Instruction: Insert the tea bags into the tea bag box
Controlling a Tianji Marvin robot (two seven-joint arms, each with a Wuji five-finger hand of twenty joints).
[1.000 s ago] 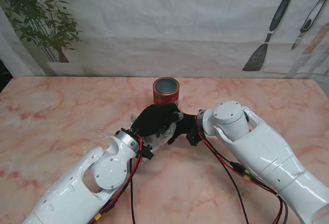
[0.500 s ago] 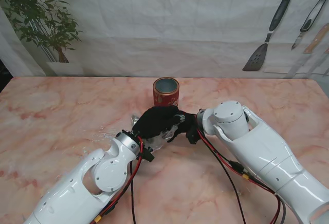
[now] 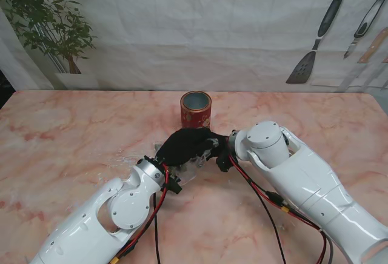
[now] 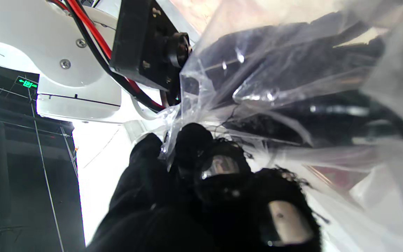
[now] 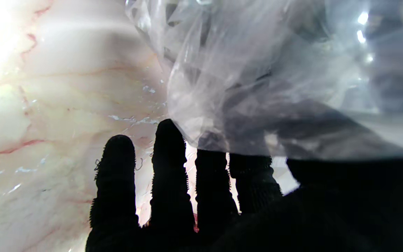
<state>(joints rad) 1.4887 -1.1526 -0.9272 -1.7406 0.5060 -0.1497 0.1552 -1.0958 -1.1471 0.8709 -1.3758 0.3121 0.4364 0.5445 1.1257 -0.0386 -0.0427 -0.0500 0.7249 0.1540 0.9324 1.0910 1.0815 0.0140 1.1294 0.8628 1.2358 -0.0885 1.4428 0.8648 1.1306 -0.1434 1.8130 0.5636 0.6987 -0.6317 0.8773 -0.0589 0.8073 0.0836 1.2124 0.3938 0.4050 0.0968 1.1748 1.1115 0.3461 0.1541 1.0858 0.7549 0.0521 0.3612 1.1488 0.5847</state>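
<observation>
Left arm: reaching in from the near left corner, forearm angling toward the middle of the bench.
Left hand (image 3: 182, 145): black-gloved, its fingers (image 4: 191, 140) pinching clear plastic film.
Right arm: reaching in from the near right corner, wrist bending inward toward the left hand.
Right hand (image 3: 222, 152): black-gloved, touching the left hand; fingers (image 5: 168, 147) extending straight and slightly apart, thumb under the film; hold unclear.

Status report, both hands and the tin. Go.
Left hand shut on clear plastic bag. Right hand at the bag, grip unclear. Red tin open, upright, unobstructed.
</observation>
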